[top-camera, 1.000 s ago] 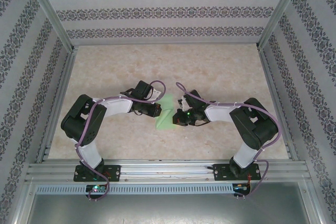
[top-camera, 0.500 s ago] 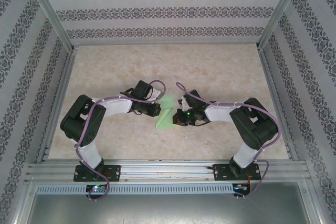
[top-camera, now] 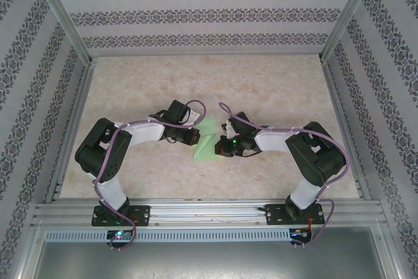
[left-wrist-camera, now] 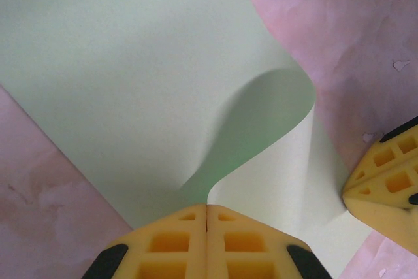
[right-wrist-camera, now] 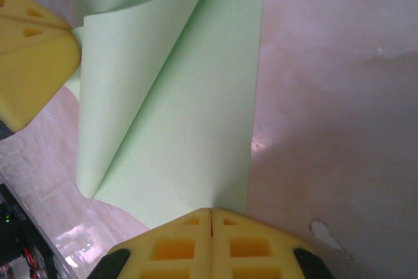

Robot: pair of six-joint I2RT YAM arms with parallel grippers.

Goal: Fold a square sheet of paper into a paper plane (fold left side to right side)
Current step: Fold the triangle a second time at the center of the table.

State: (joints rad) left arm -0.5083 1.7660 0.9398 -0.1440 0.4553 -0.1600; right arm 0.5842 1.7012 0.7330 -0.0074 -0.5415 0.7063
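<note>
The square sheet of paper (top-camera: pixel 208 142) is light green and lies mid-table between the two arms, its left part curled up and over toward the right. In the left wrist view the curl (left-wrist-camera: pixel 261 115) rises from the tips of my left gripper (left-wrist-camera: pixel 207 208), which is shut on the sheet's edge. My left gripper (top-camera: pixel 196 136) sits at the sheet's left side. My right gripper (right-wrist-camera: pixel 211 212) is shut, its tips resting on the flat sheet (right-wrist-camera: pixel 196 122) near the right edge. In the top view the right gripper (top-camera: pixel 222 146) is at the sheet's right side.
The marbled table (top-camera: pixel 261 83) is walled in by patterned panels and metal rails (top-camera: pixel 209 212). The two grippers stand close together: a right finger (left-wrist-camera: pixel 388 187) shows in the left wrist view, a left finger (right-wrist-camera: pixel 32 50) in the right wrist view.
</note>
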